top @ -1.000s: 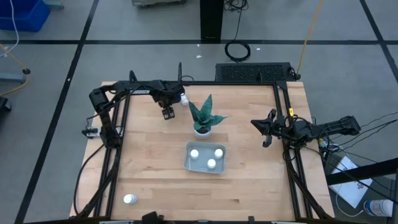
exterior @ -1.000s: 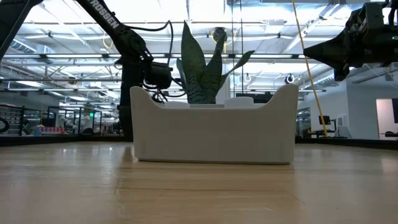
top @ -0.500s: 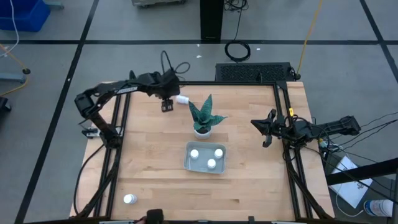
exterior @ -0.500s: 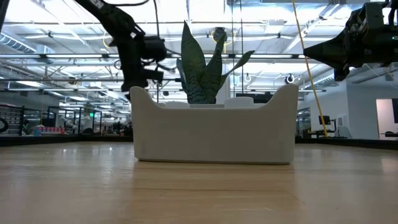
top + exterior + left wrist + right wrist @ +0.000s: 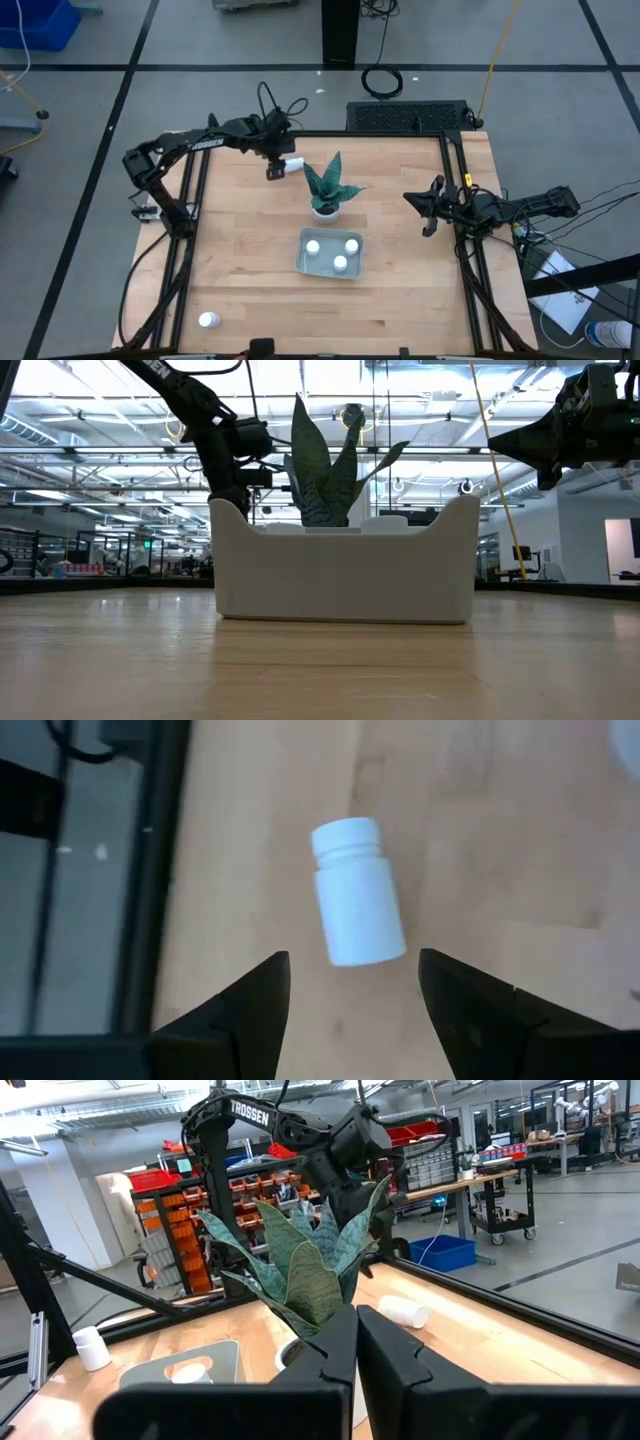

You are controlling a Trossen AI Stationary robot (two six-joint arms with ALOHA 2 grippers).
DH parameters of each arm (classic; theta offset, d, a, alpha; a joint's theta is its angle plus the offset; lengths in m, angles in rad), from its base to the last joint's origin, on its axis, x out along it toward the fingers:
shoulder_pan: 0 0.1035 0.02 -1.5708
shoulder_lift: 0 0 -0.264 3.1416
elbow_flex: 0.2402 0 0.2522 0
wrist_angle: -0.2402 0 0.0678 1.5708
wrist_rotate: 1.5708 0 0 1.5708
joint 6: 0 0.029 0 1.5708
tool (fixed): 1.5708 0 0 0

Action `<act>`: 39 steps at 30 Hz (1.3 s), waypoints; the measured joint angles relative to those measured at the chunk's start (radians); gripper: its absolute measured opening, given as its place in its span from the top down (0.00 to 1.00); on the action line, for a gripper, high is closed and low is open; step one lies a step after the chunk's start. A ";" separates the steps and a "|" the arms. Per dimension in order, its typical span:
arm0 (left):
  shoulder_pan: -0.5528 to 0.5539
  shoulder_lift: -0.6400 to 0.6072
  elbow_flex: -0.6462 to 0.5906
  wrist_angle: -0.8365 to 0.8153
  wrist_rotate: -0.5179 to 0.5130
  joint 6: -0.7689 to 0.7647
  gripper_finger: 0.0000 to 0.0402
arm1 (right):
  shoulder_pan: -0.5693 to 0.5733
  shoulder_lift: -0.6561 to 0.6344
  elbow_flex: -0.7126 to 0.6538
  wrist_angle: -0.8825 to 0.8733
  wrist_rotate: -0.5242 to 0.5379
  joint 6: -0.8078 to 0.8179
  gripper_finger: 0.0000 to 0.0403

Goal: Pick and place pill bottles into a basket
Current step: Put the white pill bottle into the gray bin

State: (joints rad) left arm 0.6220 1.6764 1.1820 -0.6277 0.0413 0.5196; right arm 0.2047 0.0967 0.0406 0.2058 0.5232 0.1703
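Since a moment ago the left gripper point(image 5: 276, 166) has shifted slightly toward the plant point(image 5: 327, 187) and now hangs at the far side of the table point(image 5: 240, 260), right by a lying bottle point(image 5: 292, 163). A second ago it was lower on the table and further from the edge. The tray point(image 5: 303, 262), the three bottles in it and the right arm have not moved.

The left arm reaches in from the table's far left corner, its wrist bent down so the gripper points at the wood. Its fingers point(image 5: 240, 1010) stand apart, with the bottle point(image 5: 356, 892) lying on its side on the table ahead of the gap, cap away from the gripper. From this view it seems clear of both fingers, though how high the gripper hangs is hard to judge.

The right gripper point(image 5: 424, 210) waits by the table's right edge, fingers point(image 5: 330, 1350) pressed together, holding nothing.

The tray sits mid-table, just in front of the plant, with three bottles point(image 5: 332, 250) standing in it. A fifth bottle point(image 5: 208, 320) stands alone near the front left corner.
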 joint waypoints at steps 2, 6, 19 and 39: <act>-0.012 0.013 0.000 -0.002 0.027 -0.010 0.44 | 0.000 0.000 0.000 0.000 0.000 0.000 0.99; -0.044 0.045 0.000 0.014 0.048 -0.039 0.46 | 0.000 0.000 0.000 0.000 0.000 0.000 0.99; -0.077 0.154 0.001 0.106 -0.032 -0.113 0.49 | 0.000 0.000 0.000 0.000 0.000 0.000 0.99; 0.025 0.104 0.000 -0.002 -0.122 -0.178 0.53 | 0.000 0.000 0.000 0.000 0.000 0.000 0.99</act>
State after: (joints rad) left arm 0.6468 1.7804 1.1816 -0.6302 -0.0802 0.3412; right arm 0.2046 0.0967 0.0410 0.2061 0.5232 0.1707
